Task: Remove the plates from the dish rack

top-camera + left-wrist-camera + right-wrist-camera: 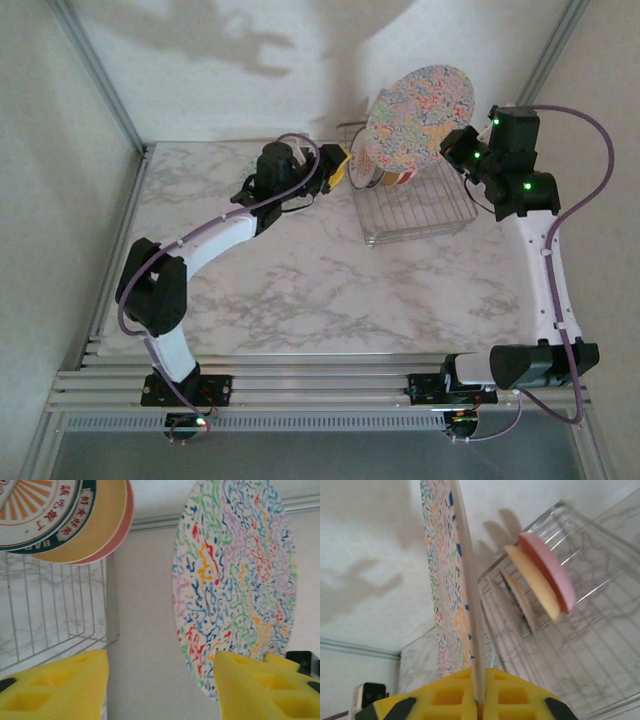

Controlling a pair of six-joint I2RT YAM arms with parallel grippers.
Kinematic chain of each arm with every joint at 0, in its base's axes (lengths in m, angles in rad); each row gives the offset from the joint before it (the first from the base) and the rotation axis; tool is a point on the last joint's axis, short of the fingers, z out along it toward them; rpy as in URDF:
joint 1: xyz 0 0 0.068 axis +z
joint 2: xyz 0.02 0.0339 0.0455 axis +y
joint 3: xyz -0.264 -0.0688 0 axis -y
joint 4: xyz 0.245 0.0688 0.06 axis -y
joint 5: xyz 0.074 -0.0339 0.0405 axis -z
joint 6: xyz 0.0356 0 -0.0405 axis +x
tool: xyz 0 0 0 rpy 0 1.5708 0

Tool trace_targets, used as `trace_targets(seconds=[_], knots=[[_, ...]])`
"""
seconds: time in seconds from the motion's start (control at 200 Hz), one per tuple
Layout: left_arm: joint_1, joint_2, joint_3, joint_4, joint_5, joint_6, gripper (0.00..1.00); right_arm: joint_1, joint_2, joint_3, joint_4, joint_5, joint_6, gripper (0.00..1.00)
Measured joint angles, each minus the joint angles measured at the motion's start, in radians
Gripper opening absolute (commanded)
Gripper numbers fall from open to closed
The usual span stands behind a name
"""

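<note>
While the large floral plate [418, 115] was held on edge in the air above the far part of the dish rack [415, 210], the right end effector [452, 150] was found clamped on the plate's lower right rim. The left end effector [335, 166] was noted just left of the rack, jaws apart and nothing between them. The rack stood on the far right part of the bench [300, 280].

The plate is judged rigid, glazed and therefore slick, and breakable if dropped. Its width is judged to put leverage on a single rim pinch. The rim is considered the only practical hold, with the thin edge seated deep between the pads. An upright carry and a gentle set-down on the bench are advised.

In the right wrist view the plate's thin edge was seen gripped between the yellow pads [450, 695], a detail not resolved from above. A yellow plate [532, 587] and a pink plate [550, 570] were also recorded there, leaning together in the rack, with a third plate beside them too blurred to identify. In the left wrist view the floral face was seen full-on, and an orange-motif plate [35, 505] with a dark lettered rim was made out. How both arms stood about the rack was conveyed only from above.
</note>
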Motion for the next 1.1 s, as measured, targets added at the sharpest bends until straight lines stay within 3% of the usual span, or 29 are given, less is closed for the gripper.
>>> trace_targets(seconds=[0.345, 0.601, 0.691, 0.981, 1.101], knots=[[0.001, 0.042, 0.051, 0.024, 0.016, -0.003, 0.57, 0.0, 0.045, -0.075, 0.147, -0.222, 0.174, 0.0], [0.009, 0.045, 0.068, 0.028, 0.016, -0.003, 0.48, 0.0, 0.054, -0.135, 0.217, -0.29, 0.234, 0.0], [0.01, 0.045, 0.071, 0.029, 0.016, -0.003, 0.4, 0.0, 0.06, -0.142, 0.229, -0.309, 0.255, 0.0], [0.019, 0.045, 0.085, 0.034, 0.019, -0.027, 0.0, 0.0, 0.079, -0.155, 0.243, -0.323, 0.274, 0.0], [0.029, 0.045, 0.095, 0.036, 0.023, -0.056, 0.0, 0.0, 0.083, -0.161, 0.264, -0.332, 0.274, 0.0]])
